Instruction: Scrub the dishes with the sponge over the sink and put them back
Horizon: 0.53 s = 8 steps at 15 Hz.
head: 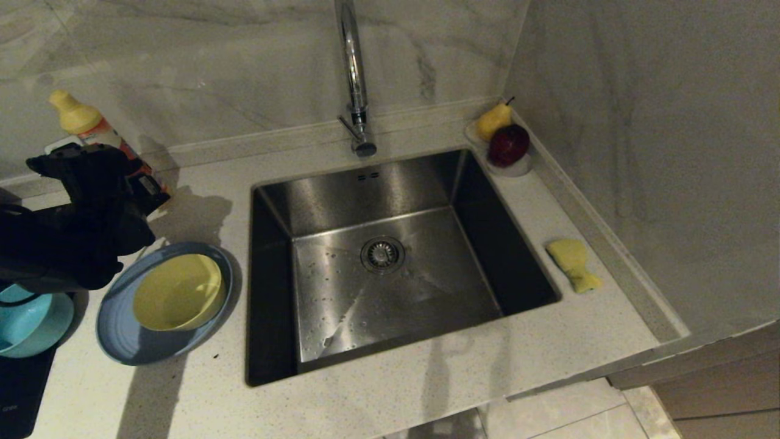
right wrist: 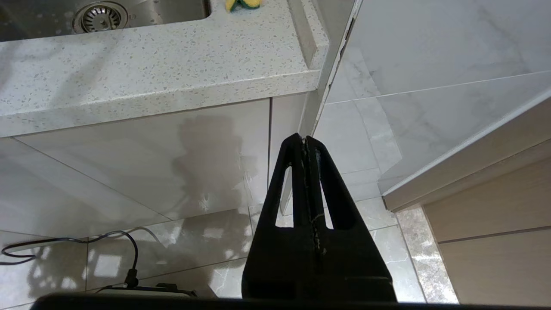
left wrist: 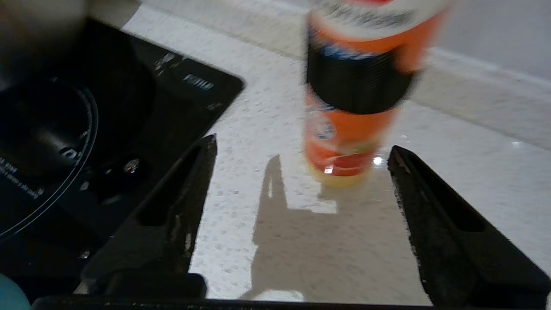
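A pale-yellow bowl (head: 180, 292) sits in the slate-blue plate (head: 122, 344) on the counter left of the sink (head: 390, 183). A teal bowl (head: 27, 323) stands at the far left, partly hidden under my left arm (head: 79, 231). My left gripper (left wrist: 302, 144) hovers open and empty over the counter behind the plate. The yellow sponge (head: 573, 262) lies on the counter right of the sink, green face down (right wrist: 241, 4). My right gripper (right wrist: 303, 137) hangs shut and empty out past the counter's front edge, outside the head view.
An orange detergent bottle (left wrist: 353, 86) with a yellow cap (head: 73, 113) stands just ahead of the left gripper. A black hob (left wrist: 86, 129) lies beside it. The chrome tap (head: 353, 73) rises behind the sink. A white dish with a pear and an apple (head: 506, 146) fills the back right corner.
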Available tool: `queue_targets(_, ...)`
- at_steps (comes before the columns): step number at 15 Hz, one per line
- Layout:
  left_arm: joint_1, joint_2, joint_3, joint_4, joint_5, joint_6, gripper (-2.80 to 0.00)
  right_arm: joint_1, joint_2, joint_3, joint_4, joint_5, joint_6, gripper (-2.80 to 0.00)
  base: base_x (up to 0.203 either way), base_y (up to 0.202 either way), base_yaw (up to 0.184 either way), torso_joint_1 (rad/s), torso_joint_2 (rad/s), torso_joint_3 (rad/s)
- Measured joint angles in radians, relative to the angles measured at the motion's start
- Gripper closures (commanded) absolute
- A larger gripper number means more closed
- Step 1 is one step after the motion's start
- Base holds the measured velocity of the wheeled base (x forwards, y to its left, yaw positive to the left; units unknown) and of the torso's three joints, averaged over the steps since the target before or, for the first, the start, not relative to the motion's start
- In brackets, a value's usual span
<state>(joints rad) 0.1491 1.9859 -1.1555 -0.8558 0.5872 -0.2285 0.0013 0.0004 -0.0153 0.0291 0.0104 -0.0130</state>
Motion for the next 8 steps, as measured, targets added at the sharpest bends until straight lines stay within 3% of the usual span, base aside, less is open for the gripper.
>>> queue_targets(8,0.020,0.082,-0.129,0.001,-0.025,-0.019,-2.80,0.000,0.000,0.000,0.000,0.000,0.000,0.00,0.000,0.000,0.000,0.000,0.00,0.000)
